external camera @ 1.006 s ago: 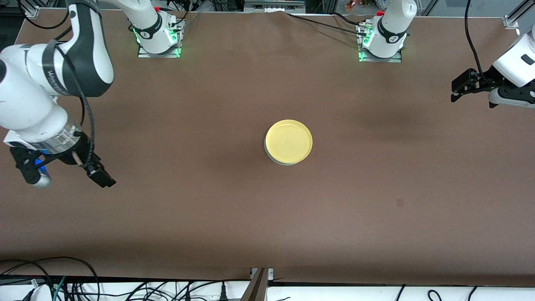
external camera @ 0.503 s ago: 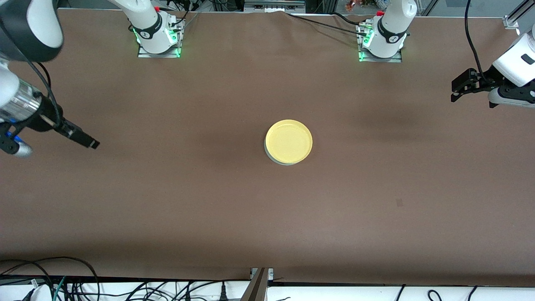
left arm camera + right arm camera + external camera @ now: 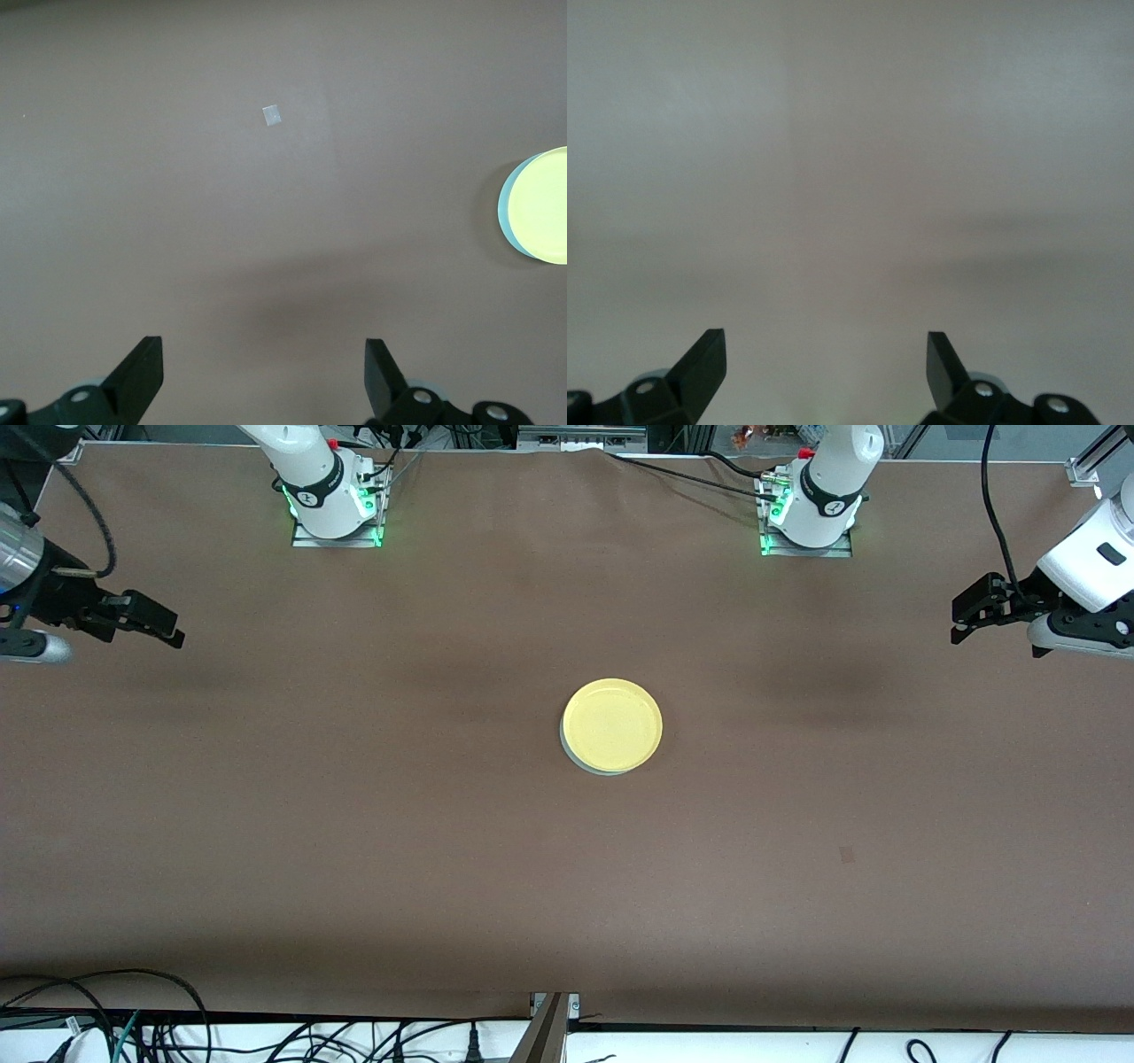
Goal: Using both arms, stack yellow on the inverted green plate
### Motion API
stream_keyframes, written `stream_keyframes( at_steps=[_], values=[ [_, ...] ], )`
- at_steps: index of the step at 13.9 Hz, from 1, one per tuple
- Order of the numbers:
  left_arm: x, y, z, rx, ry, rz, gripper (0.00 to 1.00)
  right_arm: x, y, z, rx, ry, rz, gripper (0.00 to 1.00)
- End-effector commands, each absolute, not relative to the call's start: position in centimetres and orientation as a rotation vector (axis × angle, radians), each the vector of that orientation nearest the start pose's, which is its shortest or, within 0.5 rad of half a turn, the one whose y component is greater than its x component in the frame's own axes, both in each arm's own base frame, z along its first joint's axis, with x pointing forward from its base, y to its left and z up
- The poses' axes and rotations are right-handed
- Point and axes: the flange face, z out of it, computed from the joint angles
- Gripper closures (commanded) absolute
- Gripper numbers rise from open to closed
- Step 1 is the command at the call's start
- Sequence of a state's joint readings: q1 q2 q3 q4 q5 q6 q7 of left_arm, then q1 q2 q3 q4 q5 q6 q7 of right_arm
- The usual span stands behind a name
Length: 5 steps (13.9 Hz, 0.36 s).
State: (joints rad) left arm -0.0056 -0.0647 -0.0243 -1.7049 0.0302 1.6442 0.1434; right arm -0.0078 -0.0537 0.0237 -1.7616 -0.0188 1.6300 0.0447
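Observation:
The pale-yellow plate (image 3: 612, 724) sits upright on the mint-green plate (image 3: 592, 767) in the middle of the brown table; only a thin green rim shows under it. In the left wrist view the yellow plate (image 3: 542, 205) shows with a green edge (image 3: 506, 212) beside it. My left gripper (image 3: 964, 614) is open and empty, in the air over the left arm's end of the table. My right gripper (image 3: 158, 625) is open and empty, in the air over the right arm's end. Both are well apart from the plates.
The two arm bases (image 3: 335, 500) (image 3: 811, 509) stand along the table edge farthest from the front camera. A small pale mark (image 3: 846, 855) lies on the table nearer the front camera. Cables (image 3: 106, 1019) lie below the table's near edge.
My right arm has swung up and away from the front camera, toward its end of the table. The left gripper has shifted only slightly. The plates have not moved.

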Motion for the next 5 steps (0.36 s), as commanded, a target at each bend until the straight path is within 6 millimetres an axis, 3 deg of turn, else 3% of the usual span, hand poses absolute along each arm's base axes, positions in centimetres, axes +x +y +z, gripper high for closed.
stream_keyframes(
  at_steps=[1,5],
  values=[
    [54.33,-1.39,60.86,-3.08,0.302,0.012,0.0,53.59,0.83,56.55,-3.193,-0.05,0.134,0.0],
    [54.33,-1.39,60.86,-3.08,0.304,0.012,0.0,54.07,0.79,56.89,-3.16,-0.003,0.065,0.0]
  ],
)
